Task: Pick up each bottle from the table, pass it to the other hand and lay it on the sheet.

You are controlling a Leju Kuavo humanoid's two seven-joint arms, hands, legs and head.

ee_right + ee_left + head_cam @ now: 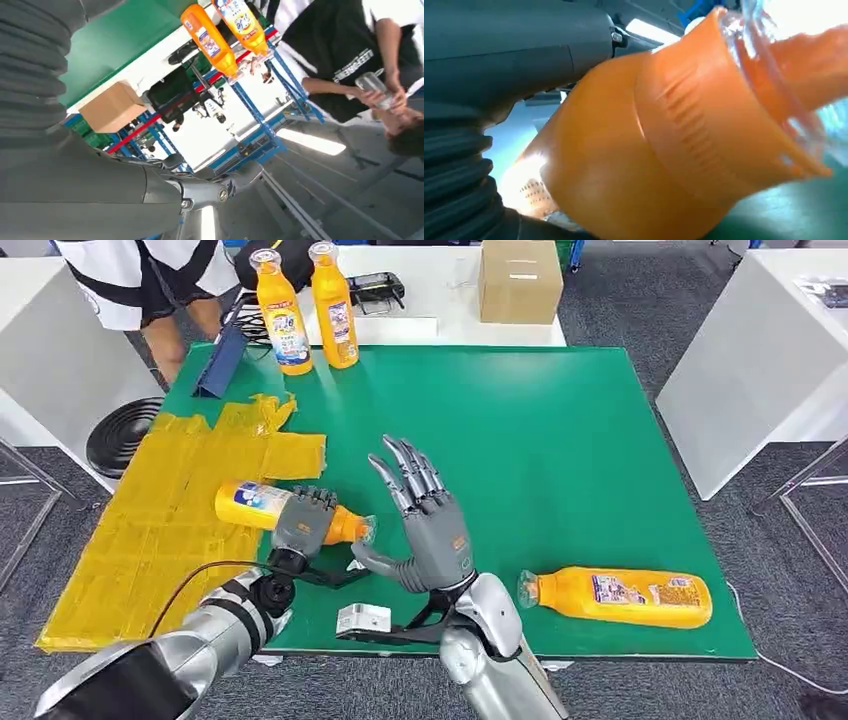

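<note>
We grip one bottle [268, 510] in our left hand [303, 521] just above the sheet [170, 530], our right hand [428, 525] open and empty beside its cap, so an uneven release could send it rolling onto the table [560, 430].

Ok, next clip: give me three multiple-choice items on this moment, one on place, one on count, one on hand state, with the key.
1. Where does the lying, unheld bottle rest?
A. on the yellow sheet
B. on the green table, near its front edge
C. on the floor

2. How many bottles stand upright at the table's far edge?
A. one
B. two
C. four

3. What is the right hand doing?
A. holding a bottle
B. open, holding nothing
C. pressing the cardboard box

Key: B, it lies on green; B, a pair stands there; B, its fingers are spread while the left hand holds a bottle.
</note>
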